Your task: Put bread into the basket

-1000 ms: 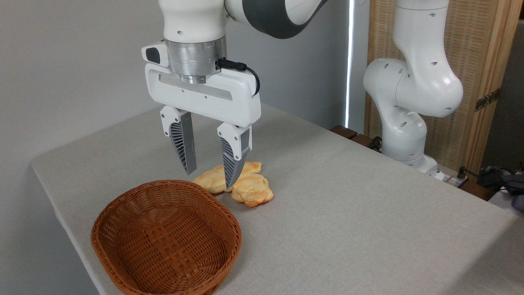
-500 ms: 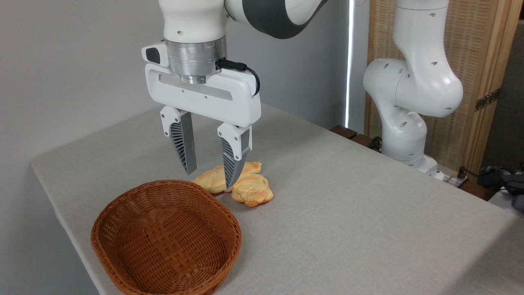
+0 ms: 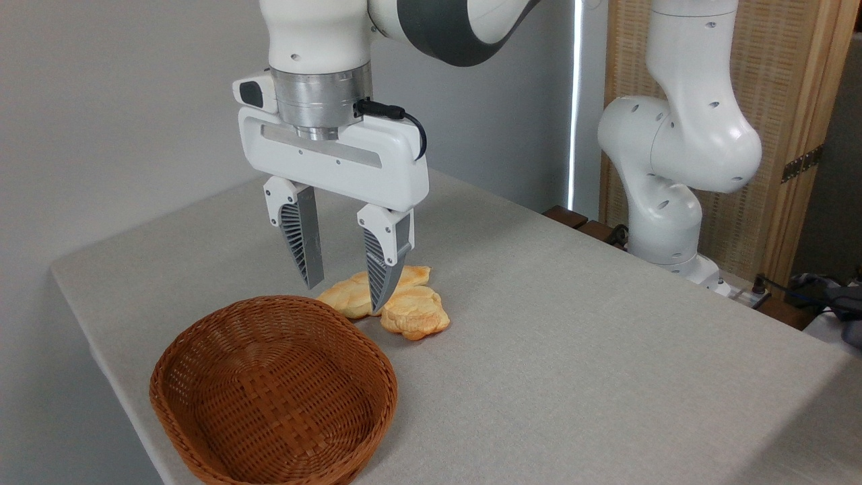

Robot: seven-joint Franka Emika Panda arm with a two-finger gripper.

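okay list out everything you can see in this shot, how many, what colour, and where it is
bun: one, golden-yellow, on the table just right of the basket's far end
braided loaf: one, golden, flat on the table behind the bun and touching it, partly hidden by a claw finger
basket: one, reddish-brown wicker, empty, near the table's front left edge
table: one, covered in light grey cloth
woven screen: one, tan in a wooden frame, background right
cables: dark, by the robot arm's base at far right
robot arm: one, white, base behind the table at right
claw: one, white with grey ribbed fingers, open, above the loaf
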